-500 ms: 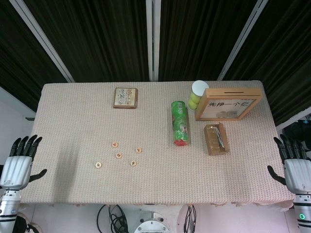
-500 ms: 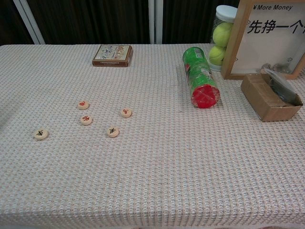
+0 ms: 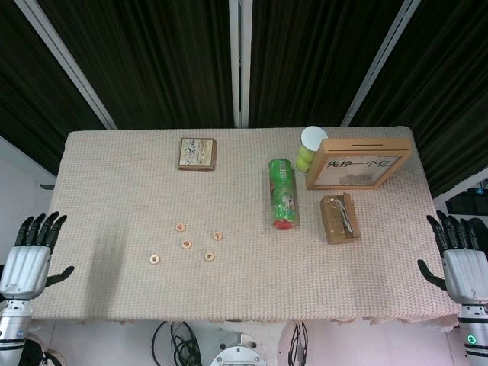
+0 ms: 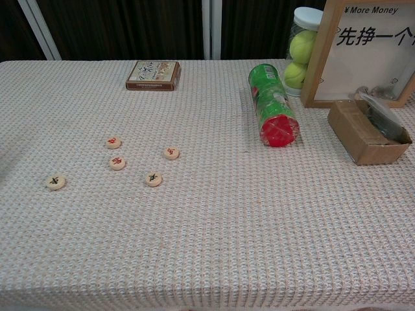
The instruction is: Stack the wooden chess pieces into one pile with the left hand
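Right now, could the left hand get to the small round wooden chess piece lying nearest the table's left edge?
Probably yes. The left hand is open beside the table's left edge, and the round wooden chess piece lies flat on bare woven cloth, apart from the others. Nothing stands between them.

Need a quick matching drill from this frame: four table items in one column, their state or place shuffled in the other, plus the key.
Things:
1. green can
2. tennis ball jar
3. cardboard box
4. chess pieces

States:
A. upright, beside the framed sign
B. spread flat, none stacked
C. lying on its side, red lid toward the camera
D. open, in front of the framed sign

Pairs: 1-C, 2-A, 3-D, 4-B
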Robot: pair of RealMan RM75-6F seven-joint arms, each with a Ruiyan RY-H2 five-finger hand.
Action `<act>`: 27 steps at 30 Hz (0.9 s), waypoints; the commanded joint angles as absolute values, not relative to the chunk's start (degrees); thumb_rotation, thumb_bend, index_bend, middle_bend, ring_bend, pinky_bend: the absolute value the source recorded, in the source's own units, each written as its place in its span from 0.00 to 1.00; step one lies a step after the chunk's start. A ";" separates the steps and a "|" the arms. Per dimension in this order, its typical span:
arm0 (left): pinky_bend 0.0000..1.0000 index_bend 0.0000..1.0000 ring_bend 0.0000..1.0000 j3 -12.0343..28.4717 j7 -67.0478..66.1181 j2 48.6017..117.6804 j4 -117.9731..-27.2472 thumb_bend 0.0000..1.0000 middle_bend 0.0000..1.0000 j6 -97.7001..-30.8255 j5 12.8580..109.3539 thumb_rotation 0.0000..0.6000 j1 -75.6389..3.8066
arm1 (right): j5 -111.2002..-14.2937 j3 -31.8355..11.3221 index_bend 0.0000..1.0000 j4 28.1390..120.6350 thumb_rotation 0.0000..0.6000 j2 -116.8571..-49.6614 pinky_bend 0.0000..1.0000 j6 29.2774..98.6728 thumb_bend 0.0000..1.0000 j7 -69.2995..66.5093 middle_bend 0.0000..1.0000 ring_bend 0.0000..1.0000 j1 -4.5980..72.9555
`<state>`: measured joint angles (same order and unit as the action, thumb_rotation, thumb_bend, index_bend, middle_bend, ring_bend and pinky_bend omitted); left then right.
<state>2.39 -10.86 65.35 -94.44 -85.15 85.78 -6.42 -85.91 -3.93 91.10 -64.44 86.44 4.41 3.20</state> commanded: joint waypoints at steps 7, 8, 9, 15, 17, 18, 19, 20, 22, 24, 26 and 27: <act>0.00 0.08 0.00 2.61 -9.41 66.56 -92.76 0.10 0.04 -83.81 85.63 1.00 -7.27 | -85.77 -4.30 0.00 90.92 1.00 -64.50 0.00 86.01 0.23 5.39 0.00 0.00 3.74; 0.00 0.08 0.00 2.64 -9.40 66.73 -92.67 0.10 0.04 -83.57 85.44 1.00 -7.37 | -85.66 -4.38 0.00 90.95 1.00 -64.53 0.00 85.95 0.23 5.40 0.00 0.00 3.79; 0.00 0.08 0.00 2.66 -9.46 66.81 -92.67 0.10 0.04 -83.43 85.30 1.00 -7.42 | -85.61 -4.42 0.00 90.98 1.00 -64.56 0.00 85.90 0.23 5.43 0.00 0.00 3.83; 0.00 0.08 0.00 2.65 -10.43 66.57 -93.00 0.10 0.04 -83.30 85.15 1.00 -7.51 | -85.67 -4.63 0.00 90.75 1.00 -65.14 0.00 85.97 0.23 5.56 0.00 0.00 4.08; 0.00 0.09 0.00 2.64 -10.18 66.68 -93.09 0.10 0.04 -83.19 85.48 1.00 -7.72 | -85.92 -4.53 0.00 90.66 1.00 -65.24 0.00 86.08 0.23 5.52 0.00 0.00 4.08; 0.00 0.09 0.00 2.63 -10.08 66.76 -93.14 0.10 0.04 -82.97 85.72 1.00 -7.95 | -86.05 -4.48 0.00 90.66 1.00 -65.21 0.00 86.12 0.23 5.49 0.00 0.00 4.08; 0.00 0.09 0.00 2.65 -10.04 66.86 -93.22 0.10 0.04 -82.65 86.01 1.00 -8.28 | -86.15 -4.45 0.00 90.67 1.00 -65.16 0.00 86.17 0.23 5.49 0.00 0.00 4.07; 0.01 0.10 0.00 2.69 -10.07 66.95 -93.33 0.10 0.04 -82.23 86.38 1.00 -8.73 | -86.21 -4.45 0.00 90.70 1.00 -65.10 0.00 86.22 0.23 5.49 0.00 0.00 4.07; 0.01 0.10 0.00 2.89 -10.40 67.27 -93.99 0.10 0.04 -80.59 87.68 1.00 -10.46 | -86.22 -4.50 0.00 90.82 1.00 -64.92 0.00 86.40 0.23 5.47 0.00 0.00 4.01; 0.02 0.11 0.00 3.07 -10.84 67.55 -94.83 0.11 0.05 -78.56 88.64 1.00 -12.26 | -86.11 -4.55 0.00 90.92 1.00 -64.81 0.00 86.50 0.23 5.53 0.00 0.00 3.95; 0.02 0.12 0.00 3.35 -10.96 68.01 -95.65 0.11 0.05 -75.80 89.22 1.00 -14.43 | -85.95 -4.58 0.00 90.97 1.00 -64.80 0.00 86.53 0.23 5.60 0.00 0.00 3.89; 0.02 0.12 0.00 3.54 -10.97 68.41 -96.11 0.11 0.05 -73.50 89.23 1.00 -16.00 | -85.83 -4.58 0.00 91.00 1.00 -64.80 0.00 86.49 0.23 5.67 0.00 0.00 3.87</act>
<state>3.13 -10.69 67.68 -94.96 -76.84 88.46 -13.33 -85.83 -4.58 90.99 -64.80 86.50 5.66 3.88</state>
